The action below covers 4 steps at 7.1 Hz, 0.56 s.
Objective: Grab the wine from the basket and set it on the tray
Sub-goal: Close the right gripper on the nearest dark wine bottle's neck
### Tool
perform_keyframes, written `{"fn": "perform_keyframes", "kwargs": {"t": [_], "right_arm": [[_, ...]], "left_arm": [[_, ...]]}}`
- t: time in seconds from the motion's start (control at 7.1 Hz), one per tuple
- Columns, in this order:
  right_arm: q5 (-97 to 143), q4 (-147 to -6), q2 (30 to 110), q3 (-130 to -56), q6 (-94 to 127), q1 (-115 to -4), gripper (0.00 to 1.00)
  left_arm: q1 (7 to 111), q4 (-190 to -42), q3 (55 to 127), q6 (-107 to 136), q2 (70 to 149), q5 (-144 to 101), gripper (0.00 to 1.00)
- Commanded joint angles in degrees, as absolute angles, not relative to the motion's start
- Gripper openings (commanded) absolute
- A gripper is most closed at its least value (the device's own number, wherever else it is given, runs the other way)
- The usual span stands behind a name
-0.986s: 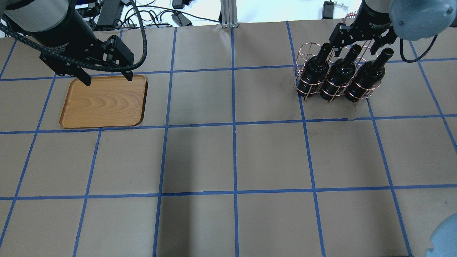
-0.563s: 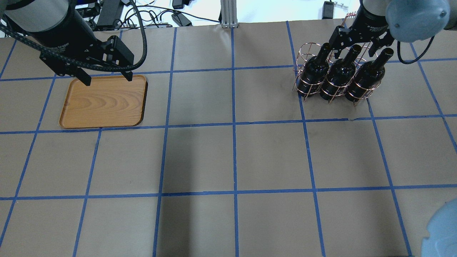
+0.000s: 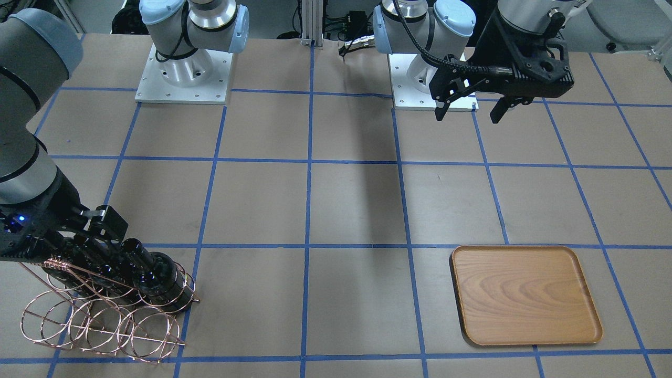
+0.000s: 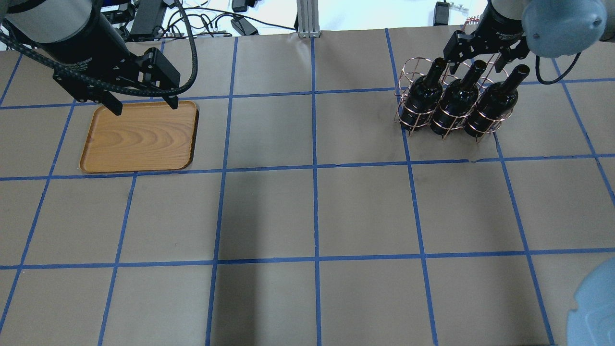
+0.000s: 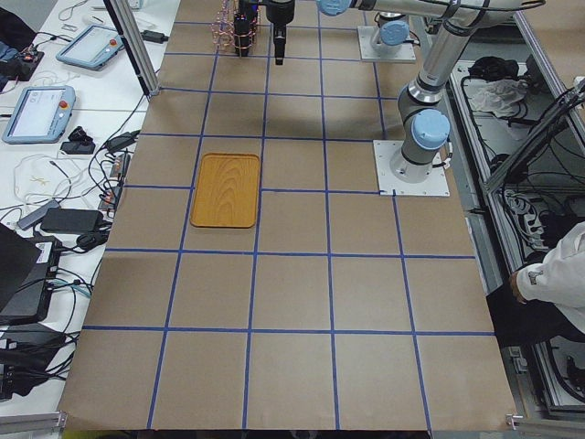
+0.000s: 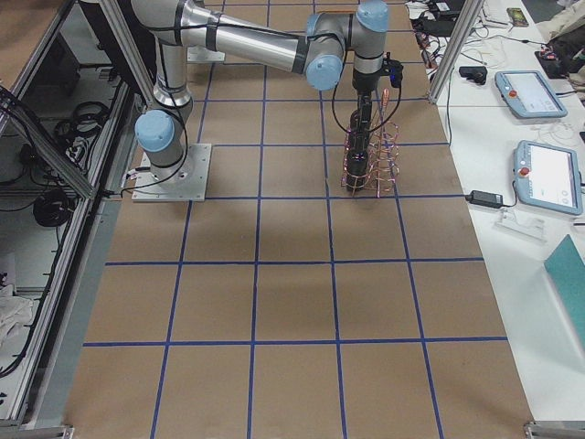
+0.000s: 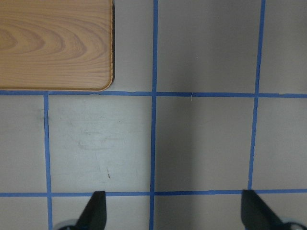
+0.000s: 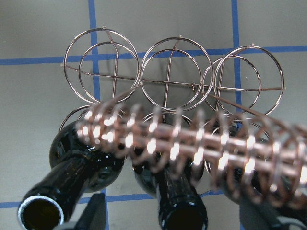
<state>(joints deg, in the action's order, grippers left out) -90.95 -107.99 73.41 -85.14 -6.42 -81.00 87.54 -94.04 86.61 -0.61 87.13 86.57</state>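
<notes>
Three near-black wine bottles (image 4: 454, 103) stand tilted in the front rings of the copper wire basket (image 4: 414, 59) at the far right of the table. My right gripper (image 4: 476, 60) is open over their necks, its fingers on either side of the middle bottle's neck (image 8: 182, 218), with the twisted handle bar (image 8: 192, 143) just ahead. From the front, the bottles (image 3: 152, 273) and basket (image 3: 100, 329) sit under that gripper (image 3: 79, 233). The wooden tray (image 4: 139, 137) lies at the far left. My left gripper (image 4: 144, 105) hangs open and empty to the right of it and nearer to me.
Brown paper with a blue tape grid covers the table (image 4: 317, 211). The arm bases (image 3: 184, 73) stand at the robot's side. Cables and tablets (image 5: 37, 110) lie beyond the table's far edge. A person (image 5: 548, 274) sits by the robot's side.
My right gripper has shifted slightly over the bottle necks, and its elbow has swung a little. The bottles, basket, tray and left arm have not moved.
</notes>
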Motion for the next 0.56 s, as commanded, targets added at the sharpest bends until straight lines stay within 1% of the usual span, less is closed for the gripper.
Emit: {"fn": "perform_keyframes", "kwargs": {"t": [0.0,0.28,0.42], "right_arm": [[-90.0,-107.9,73.2,-85.9,-6.4,-79.5,0.96],[-89.8,-107.8,73.1,-86.4,-6.2,-79.4,0.87],[-88.3,-107.8,73.1,-86.6,-6.2,-79.4,0.87]], "left_arm": [[87.5,-94.0,86.7,-0.6,87.1,86.6,1.00],[87.5,-94.0,86.7,-0.6,87.1,86.6,1.00],[87.5,-94.0,86.7,-0.6,87.1,86.6,1.00]]}}
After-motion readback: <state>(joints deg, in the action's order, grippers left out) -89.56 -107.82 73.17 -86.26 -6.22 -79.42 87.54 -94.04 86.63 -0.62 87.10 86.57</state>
